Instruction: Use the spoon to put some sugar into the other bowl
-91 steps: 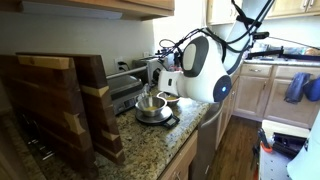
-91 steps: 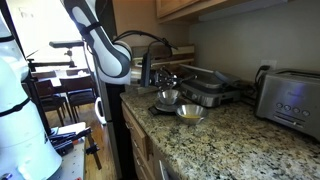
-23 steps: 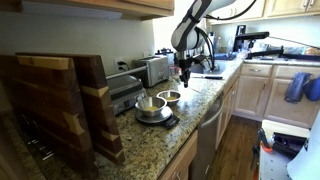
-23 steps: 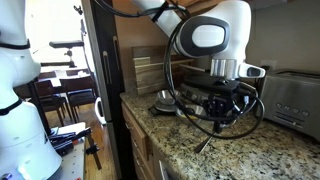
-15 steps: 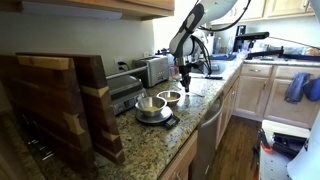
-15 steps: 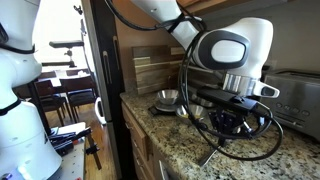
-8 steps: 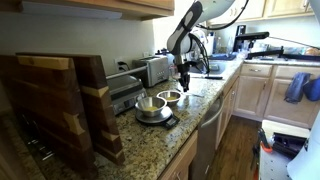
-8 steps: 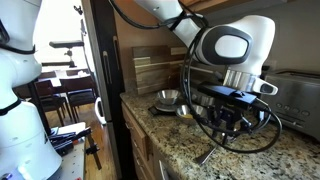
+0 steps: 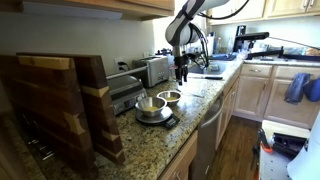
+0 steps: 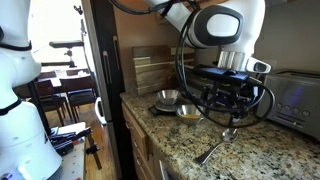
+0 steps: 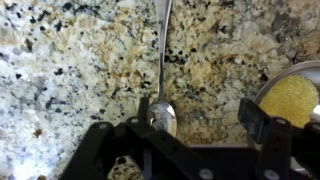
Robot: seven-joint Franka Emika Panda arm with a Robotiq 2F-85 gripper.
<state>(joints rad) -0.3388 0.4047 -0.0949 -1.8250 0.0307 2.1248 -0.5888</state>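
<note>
Here, the gripper's [image 11: 175,128] dark fingers stand wide apart over the speckled granite counter [image 11: 70,60]. Between them lies the slim metal spoon [image 11: 163,62], its rounded end nearest and its handle pointing straight away. Beside it is a round bowl [image 11: 293,98] of yellow sugar.

No readable text or labels anywhere here

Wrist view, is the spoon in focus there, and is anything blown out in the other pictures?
Wrist view: the spoon and counter are sharp; the gripper close up is a dark blur. In an exterior view, the room behind is washed out white.
</note>
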